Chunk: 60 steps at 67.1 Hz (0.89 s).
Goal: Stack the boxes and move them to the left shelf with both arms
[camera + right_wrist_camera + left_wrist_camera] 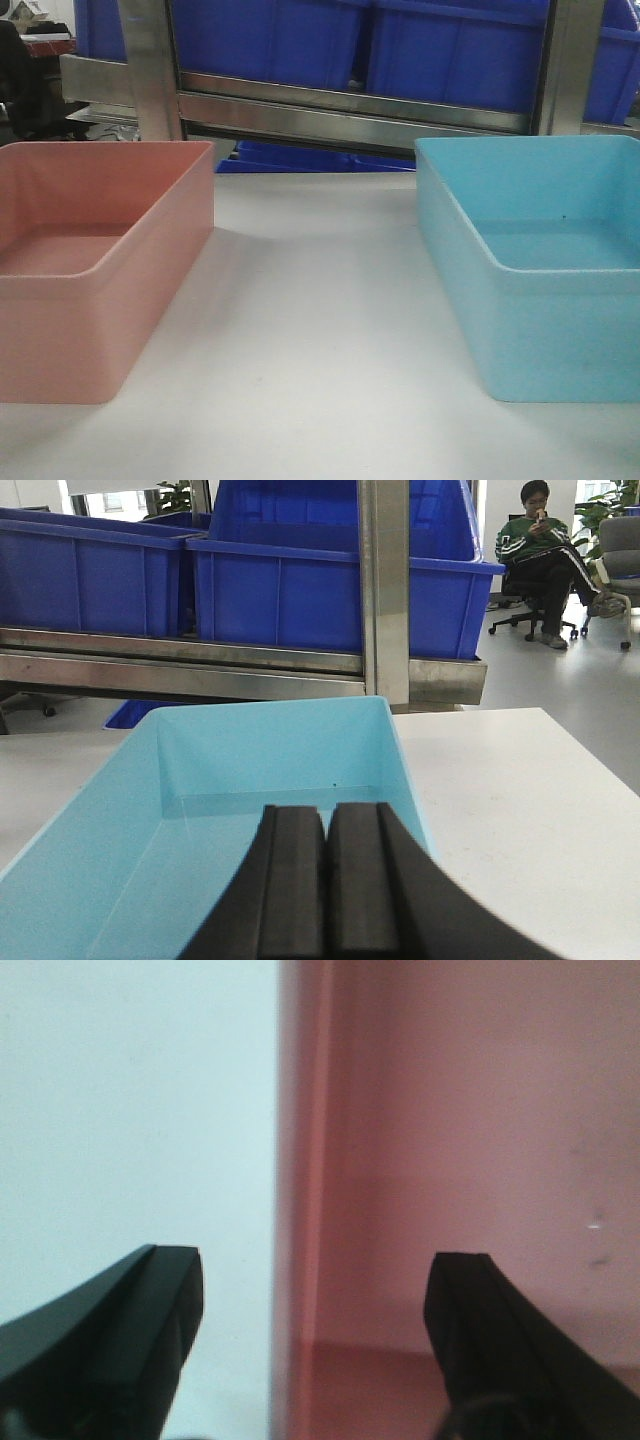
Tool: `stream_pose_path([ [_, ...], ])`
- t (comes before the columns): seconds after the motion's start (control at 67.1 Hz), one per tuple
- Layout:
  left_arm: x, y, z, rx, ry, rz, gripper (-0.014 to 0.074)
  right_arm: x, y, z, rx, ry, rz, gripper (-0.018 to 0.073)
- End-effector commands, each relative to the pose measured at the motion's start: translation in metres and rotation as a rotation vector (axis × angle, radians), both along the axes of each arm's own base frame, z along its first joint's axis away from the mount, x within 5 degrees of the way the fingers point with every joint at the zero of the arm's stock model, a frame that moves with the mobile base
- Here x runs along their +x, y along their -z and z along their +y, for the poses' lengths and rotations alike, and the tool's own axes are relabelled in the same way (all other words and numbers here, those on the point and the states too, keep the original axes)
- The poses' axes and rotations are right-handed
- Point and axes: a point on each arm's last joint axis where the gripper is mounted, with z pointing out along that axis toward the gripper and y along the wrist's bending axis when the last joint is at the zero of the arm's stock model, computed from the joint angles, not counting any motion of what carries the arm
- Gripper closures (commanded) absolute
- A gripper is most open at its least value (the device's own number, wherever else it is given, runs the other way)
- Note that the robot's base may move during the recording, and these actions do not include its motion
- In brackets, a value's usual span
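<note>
Salmon-pink rounded plastic tub (100,300) sits left on the white table (320,350), sky-blue plastic tub (540,300) right, not yet stacked; my left gripper (315,1280) straddles the pink wall wide, my right gripper (326,825) hangs pinched together over the blue, so clamping seems next.

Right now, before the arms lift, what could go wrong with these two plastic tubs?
1. The left pincer is open astride one wall of the salmon pink plastic tub; held by one wall only, the tub may tilt.
2. The right pincer is shut above the light blue plastic tub; if it descends shut, it may push the tub instead of gripping.
</note>
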Motion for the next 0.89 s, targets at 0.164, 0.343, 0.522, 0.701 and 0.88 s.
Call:
stream_pose_path([
  [0.164, 0.002, -0.019, 0.003, 0.022, 0.003, -0.054, 0.0463, -0.002, -0.010, 0.001, -0.026, -0.003, -0.099, 0.0503],
  [0.343, 0.001, -0.020, 0.003, 0.019, 0.003, -0.041, 0.0607, -0.002, -0.010, 0.001, -0.026, -0.003, -0.099, 0.0503],
  [0.522, -0.007, -0.036, -0.013, -0.029, 0.000, 0.022, 0.0608, -0.002, -0.010, 0.001, -0.026, -0.003, -0.099, 0.0503],
  [0.701, -0.015, -0.058, -0.045, -0.160, -0.012, 0.012, 0.0608, -0.002, -0.010, 0.001, -0.026, -0.003, -0.099, 0.0503],
  [0.88, -0.022, -0.065, -0.086, -0.222, -0.022, 0.029, 0.0607, -0.002, -0.010, 0.001, -0.026, -0.003, -0.099, 0.0503],
])
